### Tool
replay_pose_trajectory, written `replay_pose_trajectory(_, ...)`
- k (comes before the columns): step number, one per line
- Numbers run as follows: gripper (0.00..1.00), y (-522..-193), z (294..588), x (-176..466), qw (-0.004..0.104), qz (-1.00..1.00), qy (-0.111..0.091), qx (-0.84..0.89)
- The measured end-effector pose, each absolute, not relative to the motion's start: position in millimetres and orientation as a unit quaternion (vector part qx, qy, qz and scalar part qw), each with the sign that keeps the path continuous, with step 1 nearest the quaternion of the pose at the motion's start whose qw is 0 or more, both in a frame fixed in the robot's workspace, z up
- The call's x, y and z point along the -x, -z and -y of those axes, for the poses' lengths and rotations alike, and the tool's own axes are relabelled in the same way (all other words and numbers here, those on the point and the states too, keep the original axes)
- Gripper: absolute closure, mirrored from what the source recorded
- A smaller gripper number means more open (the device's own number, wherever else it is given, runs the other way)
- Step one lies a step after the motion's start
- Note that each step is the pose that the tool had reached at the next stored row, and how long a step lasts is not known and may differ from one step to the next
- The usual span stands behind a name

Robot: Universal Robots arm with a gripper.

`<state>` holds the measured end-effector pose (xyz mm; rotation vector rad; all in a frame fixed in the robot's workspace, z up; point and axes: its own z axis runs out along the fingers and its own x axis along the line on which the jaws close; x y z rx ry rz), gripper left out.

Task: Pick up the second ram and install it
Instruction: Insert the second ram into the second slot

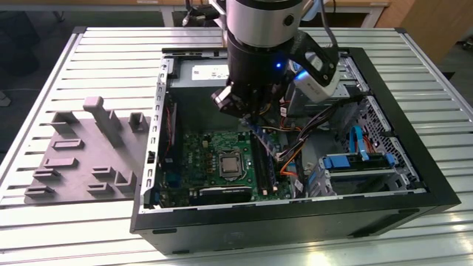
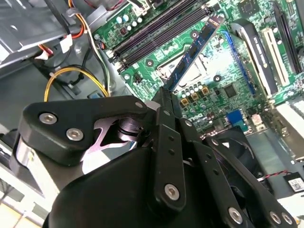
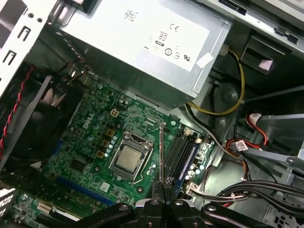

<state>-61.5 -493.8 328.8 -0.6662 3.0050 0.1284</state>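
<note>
**A:** What lies around the work?

**B:** A computer case (image 1: 296, 224) lies open on a slatted table (image 1: 59, 227); a grey fixture of blocks (image 1: 81, 149) sits at the exterior view's left, well apart from the arm; inside the case are the green motherboard (image 3: 85, 142), its processor (image 3: 127, 159), the black memory slots (image 3: 179, 151) just beside it, and a grey power supply (image 3: 142, 42) with a yellow cable (image 3: 239, 90) looping near.

**A:** Anything in the way?

**B:** Bundled wires (image 1: 296, 141) run close beside the slots; the power supply stands just past the board's edge.

**A:** And the arm?

**B:** It comes down from the upper middle of the exterior view, wrist pointing into the case; the gripper (image 2: 164, 92) is clamped on one end of the second ram (image 2: 192, 52); the stick juts out over the board, between processor and slots; whether it touches the board I cannot tell.
</note>
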Motion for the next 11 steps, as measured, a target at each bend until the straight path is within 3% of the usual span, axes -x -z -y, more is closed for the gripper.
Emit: replay_pose_trajectory(11, 0.88, -328.8, 493.8, 61.5, 0.032, -0.984, -0.040, 0.168)
